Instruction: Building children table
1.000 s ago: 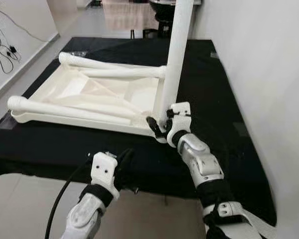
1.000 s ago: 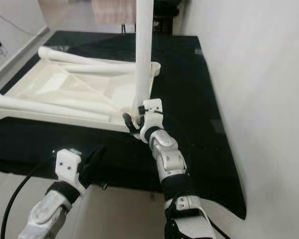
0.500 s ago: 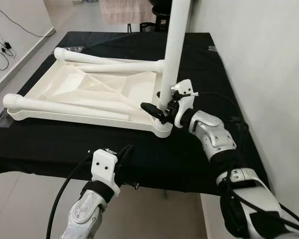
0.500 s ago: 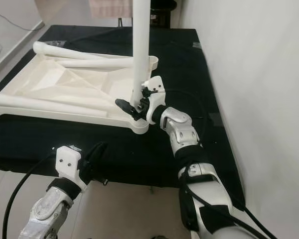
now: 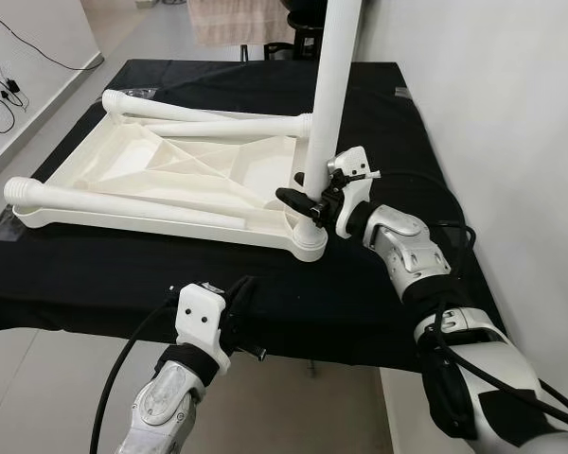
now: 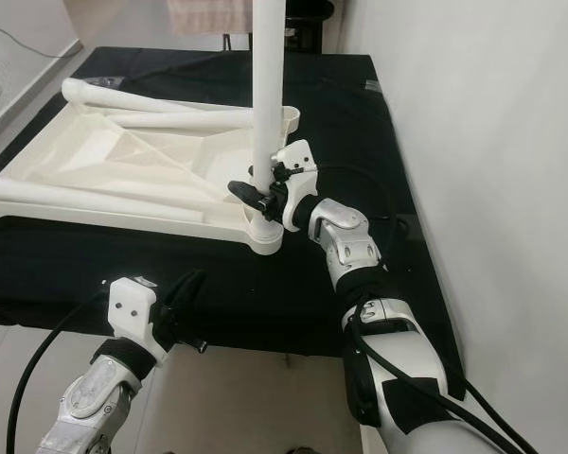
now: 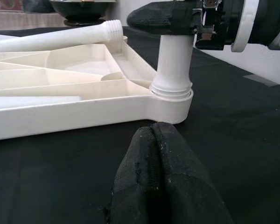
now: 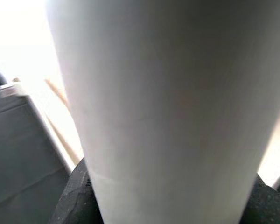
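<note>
At the bench's (image 5: 95, 274) near edge the left gripper (image 5: 239, 303) hovers, its fingers (image 7: 158, 182) pressed together on nothing. Beyond it, the right gripper (image 5: 308, 200) clasps the upright leg (image 5: 329, 95) just above its socket in the near right corner of the upturned white tabletop (image 5: 170, 180) (three loose legs (image 5: 123, 203) lie across it).

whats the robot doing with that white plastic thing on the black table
It is assembling a children's table. The white tabletop lies upside down on the black table. The right tool is clamped on an upright white leg seated in the near right corner socket. Three more legs lie loose on the tabletop. The left tool hangs shut at the table's front edge.
</note>
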{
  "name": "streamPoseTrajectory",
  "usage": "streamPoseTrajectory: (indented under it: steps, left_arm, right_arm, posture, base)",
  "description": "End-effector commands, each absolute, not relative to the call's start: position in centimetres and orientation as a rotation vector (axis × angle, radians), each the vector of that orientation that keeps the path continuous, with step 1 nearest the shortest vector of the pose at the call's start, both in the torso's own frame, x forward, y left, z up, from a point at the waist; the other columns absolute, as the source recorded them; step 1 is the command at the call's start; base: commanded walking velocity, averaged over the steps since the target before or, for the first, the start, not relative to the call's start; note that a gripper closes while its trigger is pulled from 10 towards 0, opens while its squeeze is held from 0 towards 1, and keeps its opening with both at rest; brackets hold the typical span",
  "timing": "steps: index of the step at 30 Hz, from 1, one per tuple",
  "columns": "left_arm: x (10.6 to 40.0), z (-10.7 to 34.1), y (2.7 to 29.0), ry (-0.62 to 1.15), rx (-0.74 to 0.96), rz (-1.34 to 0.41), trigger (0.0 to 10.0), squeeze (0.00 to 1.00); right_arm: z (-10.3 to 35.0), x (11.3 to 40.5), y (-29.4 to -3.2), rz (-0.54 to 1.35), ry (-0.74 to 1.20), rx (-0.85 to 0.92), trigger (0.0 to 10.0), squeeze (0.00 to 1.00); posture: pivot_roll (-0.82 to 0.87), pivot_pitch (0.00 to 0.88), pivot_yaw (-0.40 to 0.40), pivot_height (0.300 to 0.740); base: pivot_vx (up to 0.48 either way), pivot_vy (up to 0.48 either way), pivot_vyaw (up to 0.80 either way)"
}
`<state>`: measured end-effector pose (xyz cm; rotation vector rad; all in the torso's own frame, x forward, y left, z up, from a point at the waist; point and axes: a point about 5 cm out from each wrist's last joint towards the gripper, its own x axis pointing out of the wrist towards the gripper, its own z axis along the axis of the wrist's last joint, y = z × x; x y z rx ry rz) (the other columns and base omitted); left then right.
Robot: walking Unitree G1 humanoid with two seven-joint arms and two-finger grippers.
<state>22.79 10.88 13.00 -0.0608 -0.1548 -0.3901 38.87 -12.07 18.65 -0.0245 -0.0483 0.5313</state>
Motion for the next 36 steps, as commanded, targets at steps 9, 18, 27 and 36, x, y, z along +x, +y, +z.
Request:
streamPoseTrajectory:
  steps: [9,18,27,36]
  left_arm:
    - [22.8,12.6,11.2,-0.134,-0.066,-0.386,10.0,0.00]
    - [22.9,12.6,11.3,-0.131,-0.065,-0.389,10.0,0.00]
    - [23.0,12.5,11.3,-0.129,-0.064,-0.389,10.0,0.00]
    - [23.0,12.3,11.1,-0.127,-0.064,-0.389,10.0,0.00]
  right_arm:
    - [12.8,34.2,-10.5,0.154,0.052,-0.004,0.0,0.00]
    - [13.8,35.0,-8.8,0.266,0.028,0.020,10.0,1.00]
    - [17.4,35.7,-7.4,0.699,-0.038,0.012,10.0,0.00]
    - [19.1,36.6,-9.3,1.054,-0.012,-0.077,10.0,0.00]
  posture:
    - [0.11,0.126,-0.010,0.740]
    - [0.12,0.120,-0.005,0.740]
    - [0.12,0.112,-0.003,0.740]
    - [0.13,0.103,-0.014,0.740]
  base:
    - [0.000,0.000,0.00]
    - [0.000,0.000,0.00]
    - [0.000,0.000,0.00]
    - [0.000,0.000,0.00]
